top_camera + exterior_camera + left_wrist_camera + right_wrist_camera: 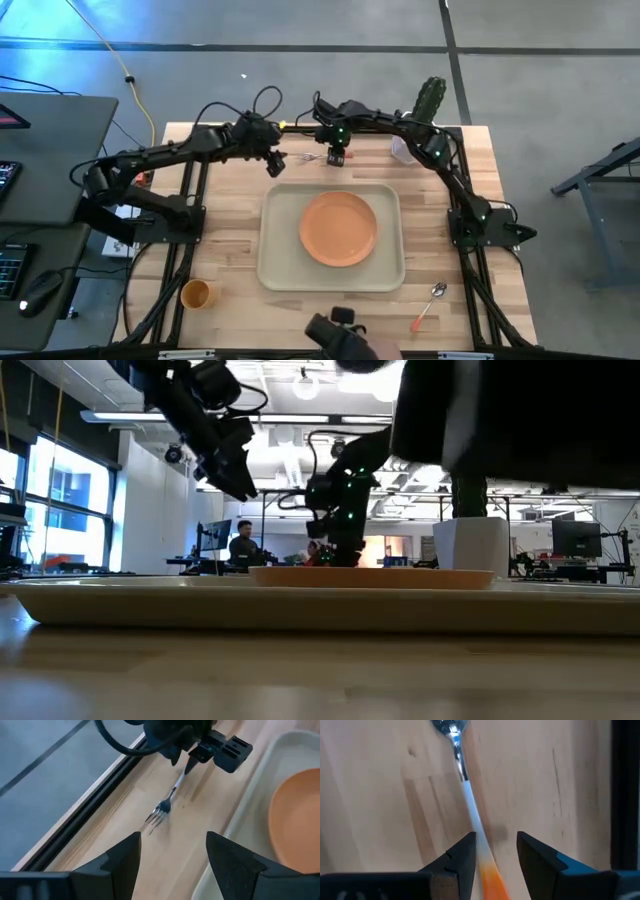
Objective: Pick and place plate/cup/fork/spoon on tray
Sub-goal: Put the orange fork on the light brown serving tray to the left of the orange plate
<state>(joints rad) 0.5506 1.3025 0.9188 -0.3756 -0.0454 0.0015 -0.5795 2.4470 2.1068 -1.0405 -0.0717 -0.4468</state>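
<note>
Our right gripper [336,158] sits low over the small silver fork with the orange handle [167,805] on the bare wood behind the beige rectangular tray [278,205], fingers open astride the handle, nothing held yet. We reckon that thin handle could skid sideways if they close off-centre. The left gripper [274,164] hovers open nearby.

Pale wooden table [230,240] with visible grain, smooth; matt beige rectangular tray [280,262]; matt orange round plate [339,228]; shiny silver metal fork [165,808] and spoon [437,291], handles orange.
</note>
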